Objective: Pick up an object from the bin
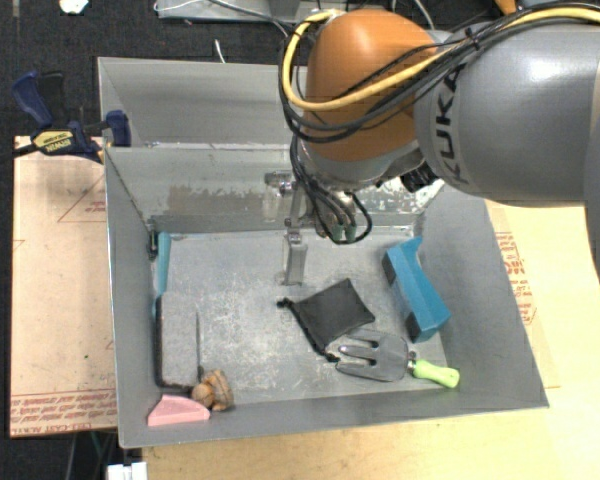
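Several small things lie on the floor of the grey bin, and we see the gripper hanging over a bare patch towards the far middle, holding nothing. Most of it is hidden under the arm's orange cover and its loops of cable, so we cannot tell whether it is wide or narrow.

The nearest thing to its tip is a flat black sheet, just to the near right, not touching. Right of that, a blue block lies along the right wall. Nearer still, a small grey hand fork with a green handle touches the sheet's near corner.

In the near left corner we see a pink wedge with a small brown lump against it; what the lump is we cannot make out. A flat grey block with dark edges lies along the left wall, with a teal strip beyond it.
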You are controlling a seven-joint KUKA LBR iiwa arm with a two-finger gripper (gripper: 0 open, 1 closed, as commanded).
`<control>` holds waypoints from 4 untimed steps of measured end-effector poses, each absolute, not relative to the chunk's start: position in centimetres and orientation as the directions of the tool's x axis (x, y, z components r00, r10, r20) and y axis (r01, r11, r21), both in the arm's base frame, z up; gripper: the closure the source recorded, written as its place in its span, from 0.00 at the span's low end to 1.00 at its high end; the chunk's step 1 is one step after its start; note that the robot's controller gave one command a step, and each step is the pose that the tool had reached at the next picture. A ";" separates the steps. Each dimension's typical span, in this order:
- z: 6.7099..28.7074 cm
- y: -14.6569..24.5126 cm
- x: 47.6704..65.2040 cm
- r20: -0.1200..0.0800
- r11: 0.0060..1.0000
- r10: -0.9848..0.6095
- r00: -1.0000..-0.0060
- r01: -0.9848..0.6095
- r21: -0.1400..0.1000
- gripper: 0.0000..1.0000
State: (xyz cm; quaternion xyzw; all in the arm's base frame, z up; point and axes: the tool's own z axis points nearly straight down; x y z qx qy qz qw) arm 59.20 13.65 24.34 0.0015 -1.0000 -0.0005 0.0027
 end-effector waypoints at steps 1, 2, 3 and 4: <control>24.7 13.6 59.4 -0.002 1.000 -0.001 -1.000 -0.001 0.002 0.00; 24.9 9.8 56.8 -0.001 0.982 -0.191 -0.982 -0.191 0.002 0.00; 22.0 5.4 55.8 -0.001 0.985 -0.174 -0.985 -0.174 0.002 0.00; 19.5 4.5 54.3 -0.007 0.895 -0.447 -0.895 -0.447 0.001 0.00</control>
